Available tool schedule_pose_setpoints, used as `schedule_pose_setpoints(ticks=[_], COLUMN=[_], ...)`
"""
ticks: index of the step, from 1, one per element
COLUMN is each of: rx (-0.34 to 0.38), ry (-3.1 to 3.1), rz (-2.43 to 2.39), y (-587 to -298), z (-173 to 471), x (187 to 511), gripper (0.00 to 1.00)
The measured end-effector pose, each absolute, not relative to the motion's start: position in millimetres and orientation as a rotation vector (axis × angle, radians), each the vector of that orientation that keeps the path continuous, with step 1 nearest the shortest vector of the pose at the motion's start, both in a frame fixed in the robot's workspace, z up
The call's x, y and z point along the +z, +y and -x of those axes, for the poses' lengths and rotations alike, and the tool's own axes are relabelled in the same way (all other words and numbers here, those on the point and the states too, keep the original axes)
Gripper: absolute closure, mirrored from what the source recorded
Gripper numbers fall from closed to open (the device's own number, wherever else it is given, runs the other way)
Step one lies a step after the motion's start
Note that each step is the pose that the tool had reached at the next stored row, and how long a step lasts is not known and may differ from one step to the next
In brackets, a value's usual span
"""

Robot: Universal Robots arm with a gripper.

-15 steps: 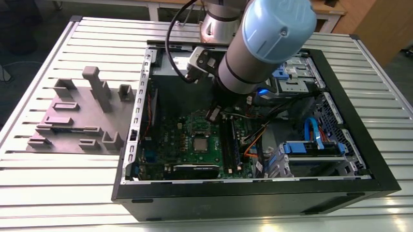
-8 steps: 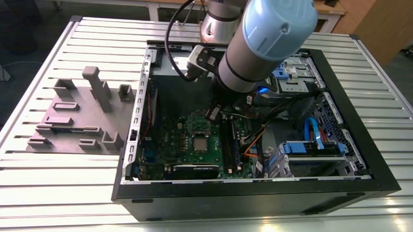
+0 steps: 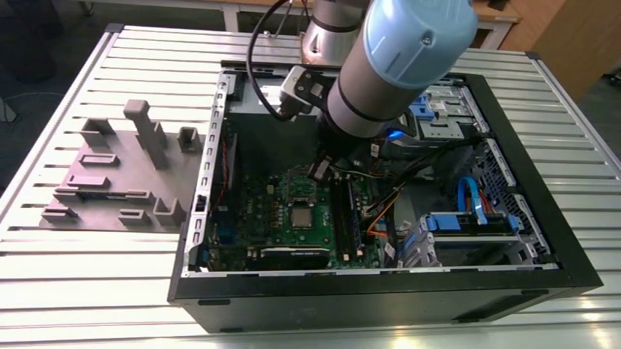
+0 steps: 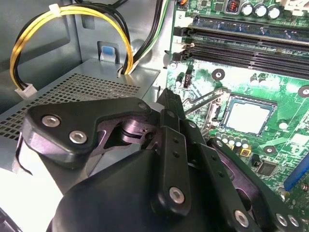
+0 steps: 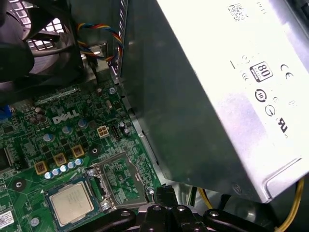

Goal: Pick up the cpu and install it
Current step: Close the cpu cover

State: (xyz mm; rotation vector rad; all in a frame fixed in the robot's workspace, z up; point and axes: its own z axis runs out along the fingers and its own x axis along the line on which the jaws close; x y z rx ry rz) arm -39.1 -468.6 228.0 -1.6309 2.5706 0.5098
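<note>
Desk [image 3: 97, 254]: you have a slatted metal top, with an open computer case [image 3: 388, 298] lying on it from the middle towards the exterior view's right edge.
Fixture [image 3: 116, 174]: grey plastic blocks sit on the desk near the exterior view's left edge, just beside the case.
Arm [image 3: 388, 65]: you will see it reach down into the case, over the green motherboard [image 3: 262, 211].
Cpu [image 5: 72, 200]: the cpu lies flat in the motherboard's square socket, silvery top up (the second wrist view shows it too [image 4: 248, 115]). Nothing touches it.
Socket frame [image 5: 118, 176]: the metal frame is swung open just beside the chip.
Fingers [image 4: 170, 145]: you can see their black links and screws close to the camera in the second wrist view, above the board and near the socket. They are shut on nothing.
Power supply [image 5: 217, 96]: a grey metal box sits next to the board's edge.
Cables [image 4: 29, 48]: a yellow and black bundle loops above a perforated metal panel.
Memory slots [image 4: 241, 43]: long dark rows lie along the board past the socket.
</note>
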Motion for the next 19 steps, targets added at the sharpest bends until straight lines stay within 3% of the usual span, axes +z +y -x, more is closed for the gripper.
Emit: schedule_pose_setpoints(ticks=[19], rx=[0.504], ry=[2.574], rz=[1.633], y=[-468.9], z=[41.1], x=[232.8], gripper=[0.89])
